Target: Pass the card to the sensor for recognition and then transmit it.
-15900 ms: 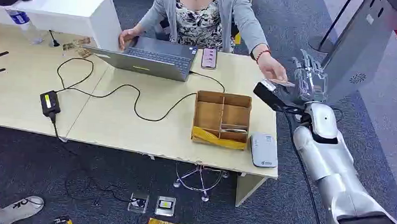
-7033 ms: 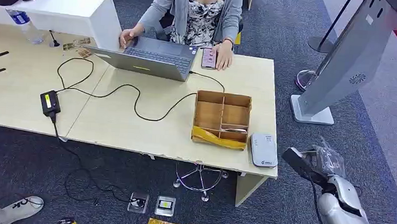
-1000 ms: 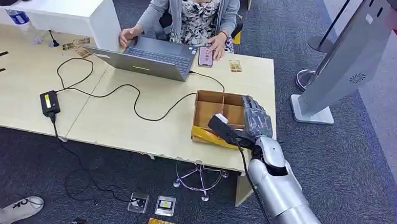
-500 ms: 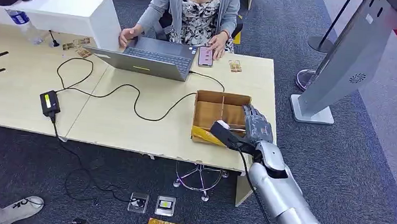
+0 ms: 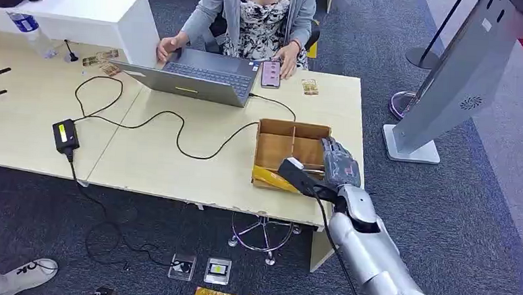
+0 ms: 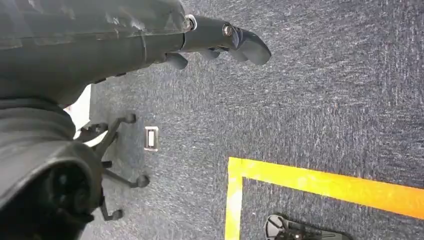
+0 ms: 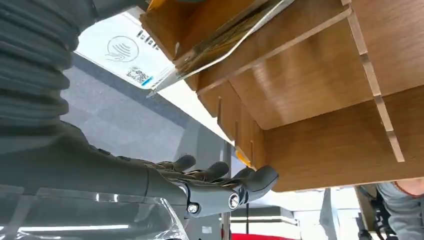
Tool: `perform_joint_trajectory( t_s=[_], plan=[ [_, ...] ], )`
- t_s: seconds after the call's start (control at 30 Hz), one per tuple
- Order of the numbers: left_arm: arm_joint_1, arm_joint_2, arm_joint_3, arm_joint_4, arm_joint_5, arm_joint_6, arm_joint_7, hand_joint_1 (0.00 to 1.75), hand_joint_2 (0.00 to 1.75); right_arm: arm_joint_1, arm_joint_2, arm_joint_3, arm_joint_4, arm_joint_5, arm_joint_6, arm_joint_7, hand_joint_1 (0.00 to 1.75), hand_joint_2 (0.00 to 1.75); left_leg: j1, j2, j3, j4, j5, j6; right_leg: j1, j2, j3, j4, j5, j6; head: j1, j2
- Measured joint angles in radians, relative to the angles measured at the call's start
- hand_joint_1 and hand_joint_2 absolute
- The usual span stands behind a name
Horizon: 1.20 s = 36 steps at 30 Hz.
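My right hand (image 5: pixel 339 166) hovers over the near right part of the wooden compartment box (image 5: pixel 293 131) on the table, fingers stretched out and holding nothing. In the right wrist view the hand (image 7: pixel 150 176) sits just off the box wall (image 7: pixel 310 90). A laminated card (image 7: pixel 225 37) lies slanted in a compartment, apart from the fingers (image 7: pixel 225 186). The white sensor (image 7: pixel 120 50) with a wave logo lies beside the box. Another card (image 5: pixel 309 87) lies on the table near the person. My left hand (image 6: pixel 215 40) hangs over the carpet, holding nothing.
A person (image 5: pixel 259 19) sits at the far side at a laptop (image 5: pixel 195 76), with a phone (image 5: pixel 275 74) beside it. A black cable (image 5: pixel 178 133) and a power adapter (image 5: pixel 65 136) lie on the table. A grey kiosk stand (image 5: pixel 444 83) rises to the right.
My right hand, earlier raised beside the table, came over the box and sank. A card now lies on the table near the person.
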Motion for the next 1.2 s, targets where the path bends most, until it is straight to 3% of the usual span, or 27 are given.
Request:
perform_joint_trajectory(
  t_s=[0.83, 0.87, 0.9, 1.2],
  plan=[
    [0.000, 0.000, -0.008, 0.000, 0.013, 0.005, 0.000, 0.00, 0.00, -0.003, -0.008, -0.002, 0.032, 0.021, -0.025, 0.013, 0.00, 1.75, 0.000, 0.000, 0.000, 0.000, 0.000, 0.000, 0.000, 0.000, 0.000, 0.000, 0.000, 0.000, 0.000, 0.000],
    [0.000, 0.000, -0.008, 0.000, 0.013, 0.005, 0.000, 0.00, 0.00, -0.003, -0.008, -0.002, 0.032, 0.021, -0.026, 0.011, 0.28, 1.75, 0.000, 0.000, 0.000, 0.000, 0.000, 0.000, 0.000, 0.000, 0.000, 0.000, 0.000, 0.000, 0.000, 0.000],
    [0.000, 0.000, -0.008, 0.000, 0.013, 0.005, 0.000, 0.00, 0.00, -0.003, -0.008, -0.002, 0.032, 0.021, -0.026, 0.010, 1.75, 1.75, 0.000, 0.000, 0.000, 0.000, 0.000, 0.000, 0.000, 0.000, 0.000, 0.000, 0.000, 0.000, 0.000, 0.000],
    [0.000, 0.001, -0.008, 0.000, 0.013, 0.005, 0.000, 0.00, 0.00, -0.003, -0.008, -0.006, 0.032, -0.006, -0.014, -0.027, 1.75, 1.75, 0.000, 0.000, 0.000, 0.000, 0.000, 0.000, 0.000, 0.000, 0.000, 0.000, 0.000, 0.000, 0.000, 0.000]
  ],
)
